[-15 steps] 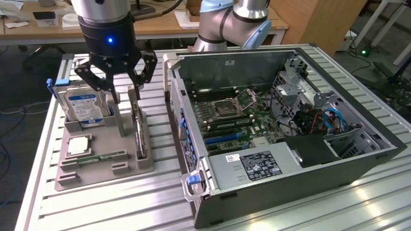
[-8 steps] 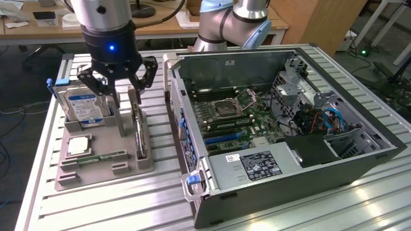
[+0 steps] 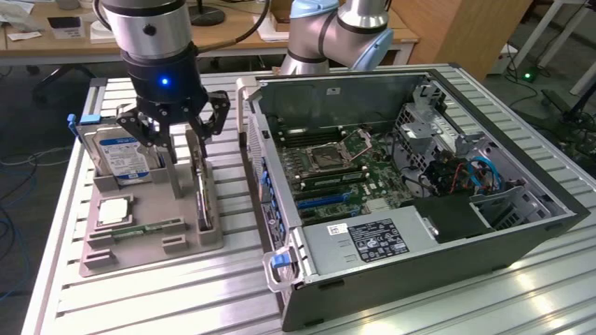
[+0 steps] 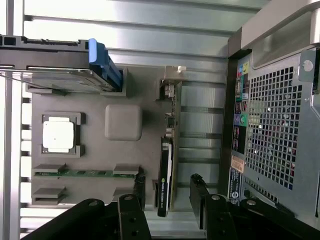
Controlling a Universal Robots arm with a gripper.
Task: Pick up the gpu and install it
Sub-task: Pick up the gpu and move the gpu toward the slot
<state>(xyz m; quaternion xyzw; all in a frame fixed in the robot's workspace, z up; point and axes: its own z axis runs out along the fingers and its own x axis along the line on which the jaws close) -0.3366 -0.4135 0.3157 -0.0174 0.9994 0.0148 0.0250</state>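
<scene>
The gpu (image 3: 202, 195) stands on its long edge in a slot at the right side of a grey holder (image 3: 149, 244), next to the open computer case (image 3: 419, 174). From the wrist it is edge-on: the gpu (image 4: 168, 145) shows a green board, a black cooler and a silver bracket at the far end. My gripper (image 3: 177, 132) hangs just over the holder, open. In the wrist view the gripper (image 4: 167, 207) has one finger on each side of the card's near end, with a gap on both sides. The motherboard (image 3: 336, 167) lies bare inside the case.
The holder also carries a hard drive with a blue label (image 3: 121, 157), a square silver processor (image 3: 114, 209) and a narrow green memory stick (image 3: 149, 229). A second arm (image 3: 345, 28) stands behind the case. The ribbed metal table (image 3: 167, 300) extends in front.
</scene>
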